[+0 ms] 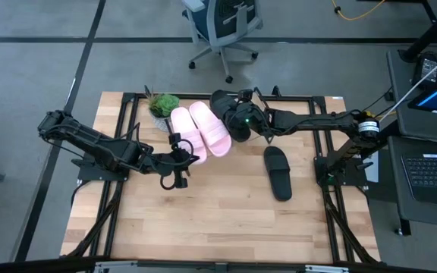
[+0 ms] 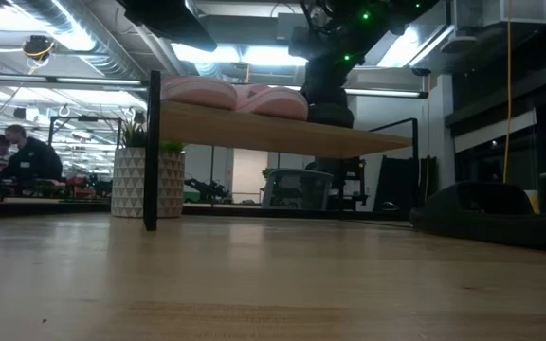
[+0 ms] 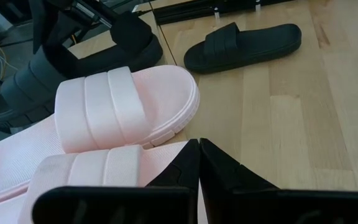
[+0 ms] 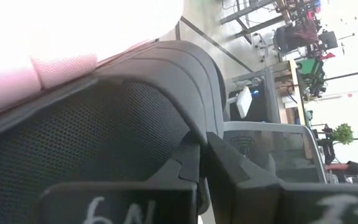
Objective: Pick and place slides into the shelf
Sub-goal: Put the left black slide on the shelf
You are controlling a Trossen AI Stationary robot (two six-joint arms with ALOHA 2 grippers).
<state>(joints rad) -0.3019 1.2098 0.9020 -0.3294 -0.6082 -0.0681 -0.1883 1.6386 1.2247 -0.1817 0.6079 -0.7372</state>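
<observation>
High view: two pink slides [image 1: 201,129] laid on shelf [image 1: 294,102]; black slide [image 1: 230,115] clamped by right gripper [image 1: 243,121] beside them, partly hidden; second black slide [image 1: 278,172] on table [image 1: 226,220]. Left gripper [image 1: 179,155] closed, empty.

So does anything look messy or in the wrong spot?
One black slide lies on the table, not on the shelf with the two pink slides. The right gripper holds the other black slide there.

Two slides [image 1: 200,129] lie side by side on the shelf [image 2: 282,131], right of the plant [image 1: 162,104]; another slide [image 1: 278,172] lies on the table [image 1: 226,220].
</observation>
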